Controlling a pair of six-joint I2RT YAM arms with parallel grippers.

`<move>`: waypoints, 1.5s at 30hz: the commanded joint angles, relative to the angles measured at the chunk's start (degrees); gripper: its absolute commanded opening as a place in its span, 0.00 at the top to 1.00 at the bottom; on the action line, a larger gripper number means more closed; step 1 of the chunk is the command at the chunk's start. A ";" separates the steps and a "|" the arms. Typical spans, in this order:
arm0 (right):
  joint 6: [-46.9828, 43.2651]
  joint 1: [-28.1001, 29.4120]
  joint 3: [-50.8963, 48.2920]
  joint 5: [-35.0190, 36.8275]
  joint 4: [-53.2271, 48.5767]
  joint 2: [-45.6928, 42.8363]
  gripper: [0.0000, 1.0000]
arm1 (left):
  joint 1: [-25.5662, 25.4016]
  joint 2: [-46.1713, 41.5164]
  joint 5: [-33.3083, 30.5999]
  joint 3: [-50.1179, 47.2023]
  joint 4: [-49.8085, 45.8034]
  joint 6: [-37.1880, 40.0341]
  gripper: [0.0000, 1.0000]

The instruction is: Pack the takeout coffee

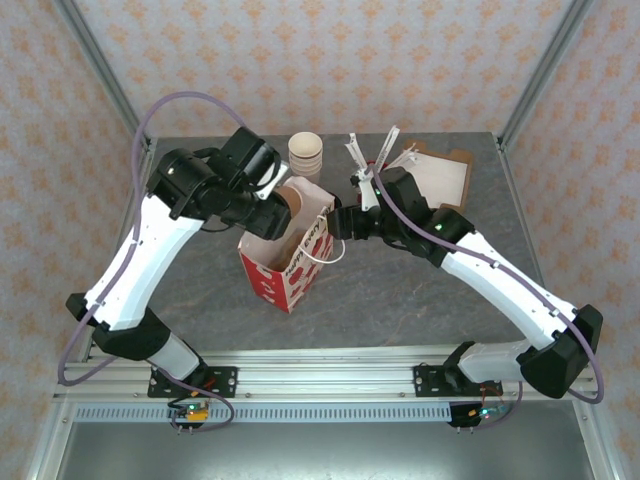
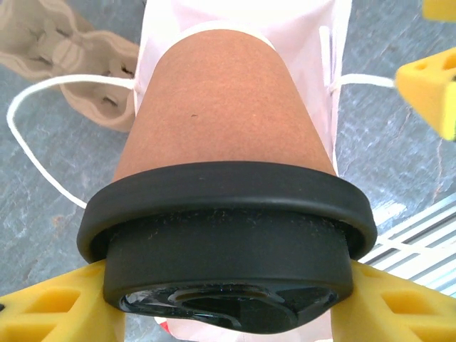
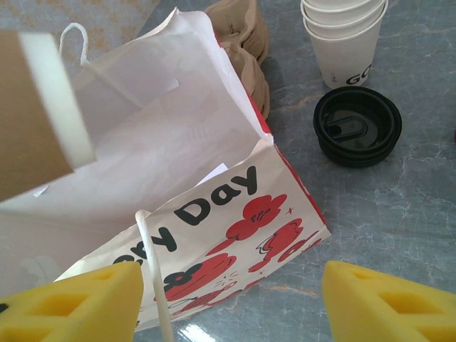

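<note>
Coffee cup (image 2: 228,128) is clamped at its black lid (image 2: 228,242) between the left fingers (image 2: 50,310), base pointing into the bag's (image 2: 306,28) open mouth just beyond them. Left arm (image 1: 160,250) arches over the bag. The right fingers (image 3: 71,306) are spread wide, with the bag's printed side between them.

left hand (image 2: 228,303): clamped on takeout coffee (image 2: 224,107) | coffee's base: toward white bag (image 2: 303,25), seemingly inside its mouth

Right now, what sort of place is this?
Likely a lab test cell dressed as a coffee takeout counter: aluminium frame posts and patterned wallpaper panels box in a grey stone-look table, which holds a stack of cream paper cups, loose black plastic lids and a red-and-white paper bag.
</note>
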 commanded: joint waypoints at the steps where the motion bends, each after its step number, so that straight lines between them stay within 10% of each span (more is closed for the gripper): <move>1: -0.68 0.41 1.94 1.72 -1.52 -1.00 0.32 | 0.62 -1.79 -3.17 3.56 0.56 1.08 0.65; 7: -0.94 0.38 2.27 1.45 -2.05 -0.81 0.32 | 5.56 -2.37 -6.40 4.60 0.65 0.45 0.65; 20: -1.41 0.29 -0.22 -1.73 0.33 -0.97 0.31 | 36.57 -8.32 3.55 -19.51 6.67 2.76 0.65; 29: -2.58 0.29 -2.45 -2.87 2.19 -1.79 0.30 | 39.96 -4.38 11.24 -39.89 12.50 2.27 0.65; 45: -4.41 -0.50 -4.76 -4.35 2.87 -4.46 0.28 | 41.32 12.27 14.11 -37.55 9.97 4.04 0.62</move>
